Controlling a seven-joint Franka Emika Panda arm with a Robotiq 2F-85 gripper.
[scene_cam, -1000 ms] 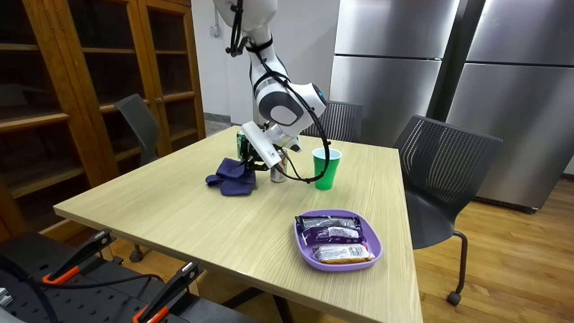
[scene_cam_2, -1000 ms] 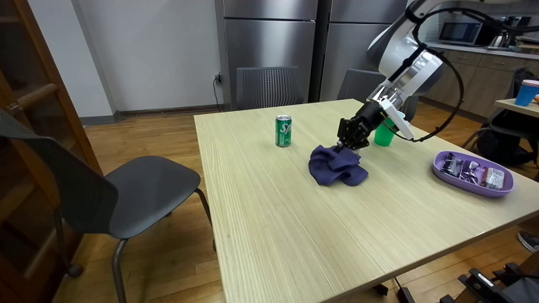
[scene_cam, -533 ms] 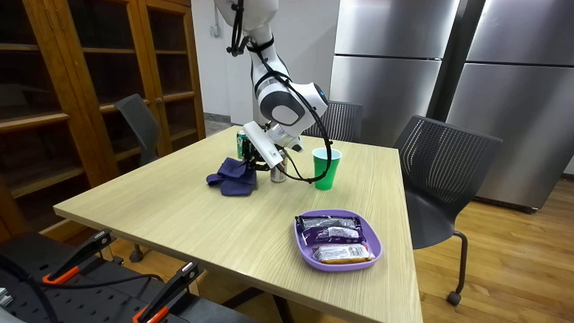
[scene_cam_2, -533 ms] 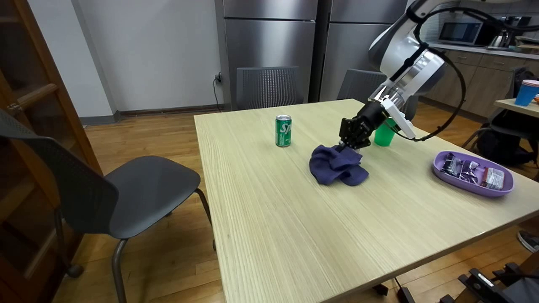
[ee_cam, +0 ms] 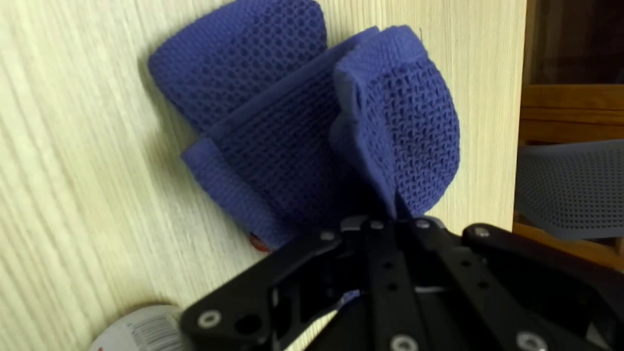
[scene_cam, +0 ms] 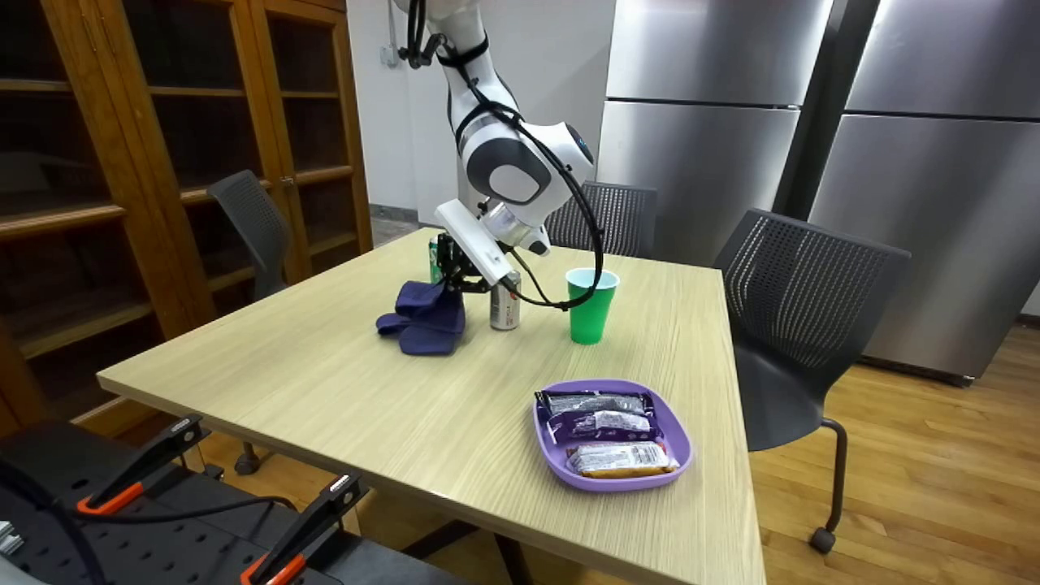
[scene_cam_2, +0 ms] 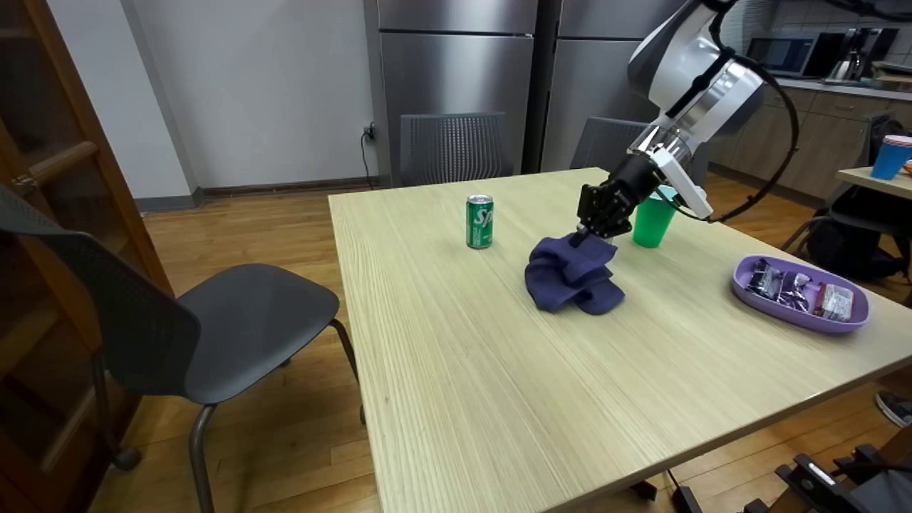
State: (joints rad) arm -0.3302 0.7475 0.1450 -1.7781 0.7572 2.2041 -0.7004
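jaws clamped on blue cloth (ee_cam: 312,126) (partly raised); silver can (scene_cam: 504,307) stands near it

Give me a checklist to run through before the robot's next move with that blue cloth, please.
1. Is the hand closed on the blue cloth? Ok, a fold is pinched in its grip.
2. Is all of the blue cloth off the table? Not ok, its lower folds rest there.
3. Is nothing under the blue cloth? Cannot tell; something red peeps out at its edge.
4. Is the silver can clear of the hand? Cannot tell; it stands upright close by, partly hidden.
5. Is the green can apart from the blue cloth? Ok, with bare wood between.
6. Is the green cup upright? Ok.
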